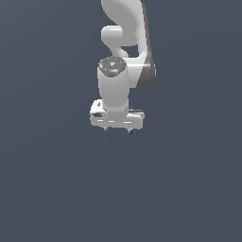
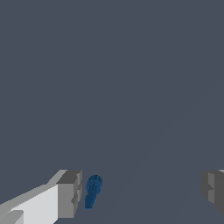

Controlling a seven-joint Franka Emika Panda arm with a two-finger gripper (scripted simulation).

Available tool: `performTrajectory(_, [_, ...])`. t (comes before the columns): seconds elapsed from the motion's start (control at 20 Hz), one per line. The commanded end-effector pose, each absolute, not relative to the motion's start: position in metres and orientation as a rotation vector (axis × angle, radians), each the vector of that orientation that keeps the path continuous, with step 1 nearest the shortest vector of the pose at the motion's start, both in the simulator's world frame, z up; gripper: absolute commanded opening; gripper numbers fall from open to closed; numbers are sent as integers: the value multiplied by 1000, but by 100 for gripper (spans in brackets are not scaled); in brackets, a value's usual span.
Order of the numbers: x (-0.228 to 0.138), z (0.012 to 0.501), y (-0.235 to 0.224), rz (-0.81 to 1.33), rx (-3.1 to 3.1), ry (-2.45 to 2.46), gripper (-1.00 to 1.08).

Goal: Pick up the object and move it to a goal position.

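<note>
Filling both views, the surface (image 1: 47, 189) is a flat, uniform dark grey-blue plane with no visible edge, wall or horizon. The white Panda arm (image 1: 124, 28) descends from the top of the exterior view, its gripper (image 1: 117, 129) pointing down at the surface. In the wrist view the gripper (image 2: 141, 190) has its fingers (image 2: 69, 194) spread wide, holding nothing. The dark blue object (image 2: 92, 191) lies between them, just beside one finger and well apart from the other; contact cannot be determined. In the exterior view the object (image 1: 131, 132) shows as a blue speck under the gripper's right end.
</note>
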State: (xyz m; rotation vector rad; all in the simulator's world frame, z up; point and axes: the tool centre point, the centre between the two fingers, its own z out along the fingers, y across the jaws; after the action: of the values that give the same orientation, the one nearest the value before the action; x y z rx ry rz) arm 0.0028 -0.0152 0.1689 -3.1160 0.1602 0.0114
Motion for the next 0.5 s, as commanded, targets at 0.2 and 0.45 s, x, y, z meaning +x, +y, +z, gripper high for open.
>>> performTrajectory(0.2, [-5, 160, -7, 11, -3121, 107, 100])
performTrajectory(0.45, [-20, 146, 5, 9, -3129, 10, 100])
